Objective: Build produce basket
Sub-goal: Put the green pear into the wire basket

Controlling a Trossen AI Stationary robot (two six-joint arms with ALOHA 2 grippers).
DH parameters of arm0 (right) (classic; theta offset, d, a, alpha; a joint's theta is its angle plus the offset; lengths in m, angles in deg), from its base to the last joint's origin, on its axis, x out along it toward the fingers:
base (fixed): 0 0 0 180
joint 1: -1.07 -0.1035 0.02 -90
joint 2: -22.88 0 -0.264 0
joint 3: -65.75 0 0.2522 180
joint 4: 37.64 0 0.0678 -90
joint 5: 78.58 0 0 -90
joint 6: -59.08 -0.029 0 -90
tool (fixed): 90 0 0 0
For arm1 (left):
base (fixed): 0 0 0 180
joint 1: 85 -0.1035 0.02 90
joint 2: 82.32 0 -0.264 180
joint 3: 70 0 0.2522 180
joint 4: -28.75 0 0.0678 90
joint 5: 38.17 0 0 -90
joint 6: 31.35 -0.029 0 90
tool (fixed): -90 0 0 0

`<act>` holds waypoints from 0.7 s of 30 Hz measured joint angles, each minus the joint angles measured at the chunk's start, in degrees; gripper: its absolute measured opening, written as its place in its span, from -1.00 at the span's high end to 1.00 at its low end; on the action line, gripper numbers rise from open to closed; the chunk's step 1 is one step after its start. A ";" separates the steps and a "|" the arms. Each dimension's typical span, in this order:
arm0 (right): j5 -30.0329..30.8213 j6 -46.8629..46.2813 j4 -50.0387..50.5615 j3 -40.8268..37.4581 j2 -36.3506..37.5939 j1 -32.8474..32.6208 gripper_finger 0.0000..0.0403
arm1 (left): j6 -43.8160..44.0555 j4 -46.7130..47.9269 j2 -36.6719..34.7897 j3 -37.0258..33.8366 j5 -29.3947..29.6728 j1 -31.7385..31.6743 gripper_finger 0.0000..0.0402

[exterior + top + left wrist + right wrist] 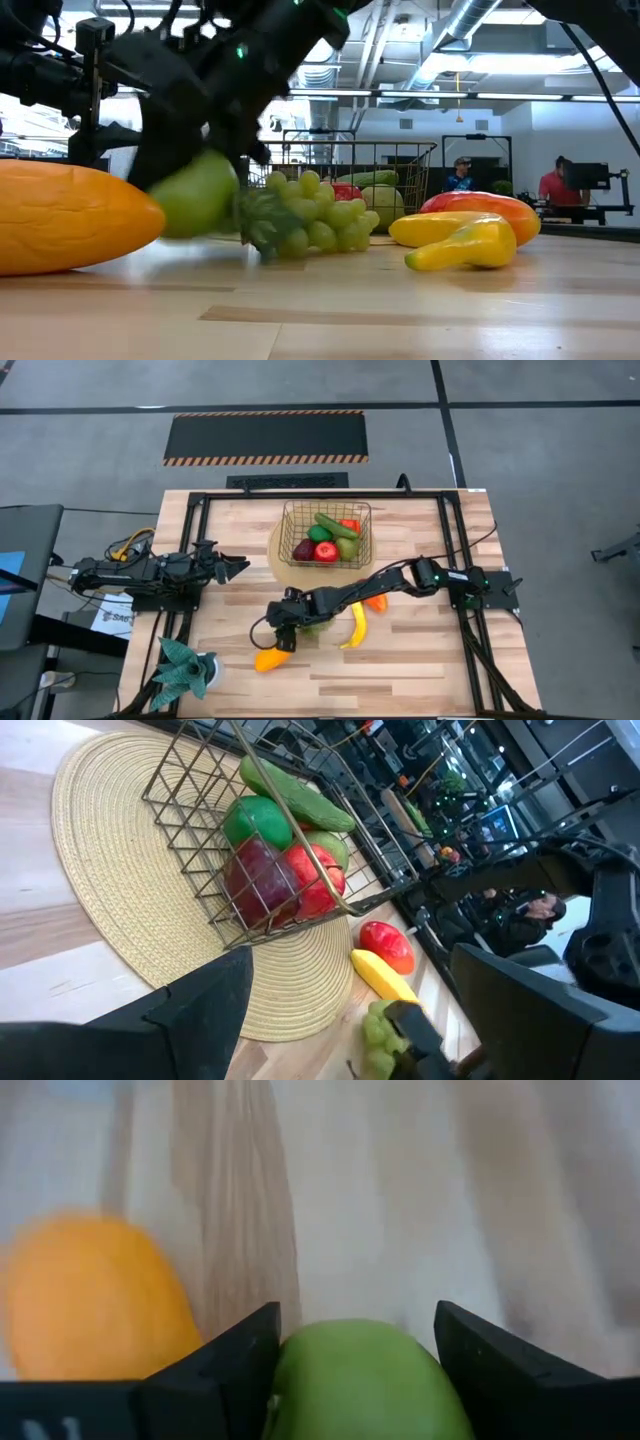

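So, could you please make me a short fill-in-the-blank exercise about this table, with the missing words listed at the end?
1. The right gripper is closed on a green ____.
2. The wire basket stands on a round woven ____.
3. The long green cucumber lies inside the ____.
4. The yellow banana lies on the table, ____ the basket.

Missing words: apple; mat; basket; outside
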 joint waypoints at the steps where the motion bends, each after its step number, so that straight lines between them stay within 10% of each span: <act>1: -0.06 0.02 -0.65 0.00 0.75 0.30 -0.26 | 0.00 -0.01 0.00 0.00 0.00 0.00 -0.63; 21: -6.57 -12.26 -35.64 0.26 31.86 2.61 -0.28 | 1.14 -1.86 -0.02 -0.15 0.02 0.00 -0.63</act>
